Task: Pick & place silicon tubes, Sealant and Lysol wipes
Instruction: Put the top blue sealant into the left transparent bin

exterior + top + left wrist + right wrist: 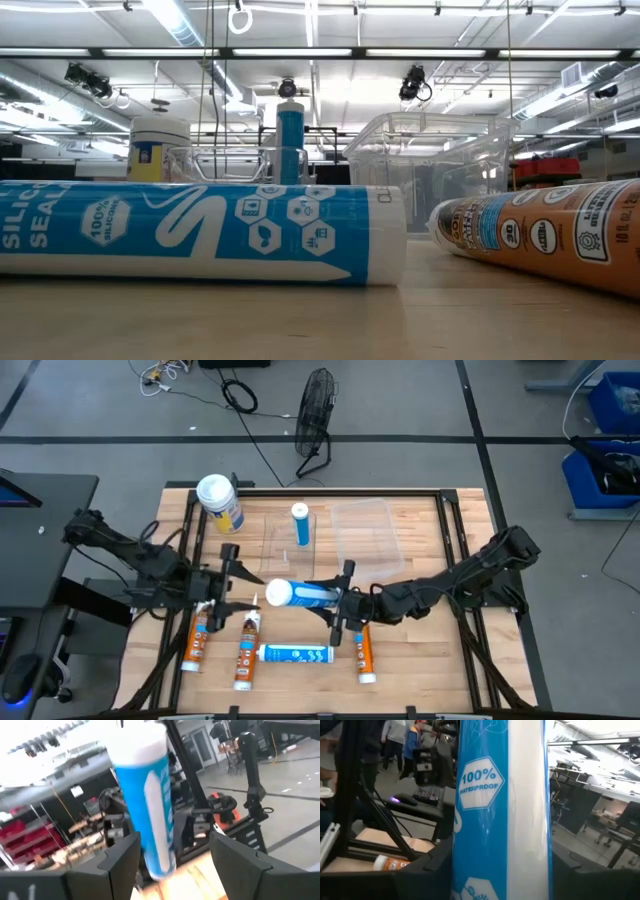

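Observation:
My right gripper (338,600) is shut on a white-and-blue silicone tube (300,595) over the middle of the table. The tube fills the right wrist view (500,795). My left gripper (240,582) is open. Its fingers (120,860) stand on either side of the tube's white end (150,820) without touching it. The Lysol wipes canister (220,502) stands upright at the far left. A second blue tube (300,523) stands upright in a clear container. A white-and-blue tube (295,653) and three orange sealant tubes (247,650) lie on the near table. My right gripper pinches the tube's body near its right end (485,880) between its two fingers. The fingers come level from the table's right side and lie along the tube. The tube sticks out ahead of them toward my left gripper, about level and lifted off the table.
A clear plastic bin (365,535) sits at the far middle-right, beside the smaller clear container (290,540). Orange tubes lie at the near left (195,642) and near right (363,652). The low view shows the lying tube (200,230) close in front. A fan (315,415) stands beyond the table.

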`<move>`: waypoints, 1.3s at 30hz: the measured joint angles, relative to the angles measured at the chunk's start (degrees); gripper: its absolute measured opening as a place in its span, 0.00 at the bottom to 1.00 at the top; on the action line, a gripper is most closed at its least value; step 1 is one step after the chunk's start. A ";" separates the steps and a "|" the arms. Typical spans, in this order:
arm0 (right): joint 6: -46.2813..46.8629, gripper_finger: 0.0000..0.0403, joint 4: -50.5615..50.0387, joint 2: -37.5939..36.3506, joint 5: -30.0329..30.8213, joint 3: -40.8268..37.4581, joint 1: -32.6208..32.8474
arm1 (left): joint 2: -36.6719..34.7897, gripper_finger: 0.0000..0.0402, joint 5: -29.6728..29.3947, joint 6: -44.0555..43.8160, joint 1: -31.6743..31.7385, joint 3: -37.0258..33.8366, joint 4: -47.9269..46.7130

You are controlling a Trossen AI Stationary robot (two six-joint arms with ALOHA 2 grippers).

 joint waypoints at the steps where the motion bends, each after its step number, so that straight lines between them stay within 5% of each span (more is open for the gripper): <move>1: 0.04 0.51 -0.39 0.00 -0.44 0.00 -0.29 | 0.17 0.60 0.19 0.67 0.22 0.00 1.16; 18: 0.35 0.51 0.47 0.00 -5.87 0.00 -3.73 | 5.64 0.60 5.90 -3.05 9.13 0.02 14.14; 39: 2.33 0.51 -0.44 0.00 -7.97 0.02 -6.65 | 7.06 0.60 10.51 -5.68 10.18 0.04 20.76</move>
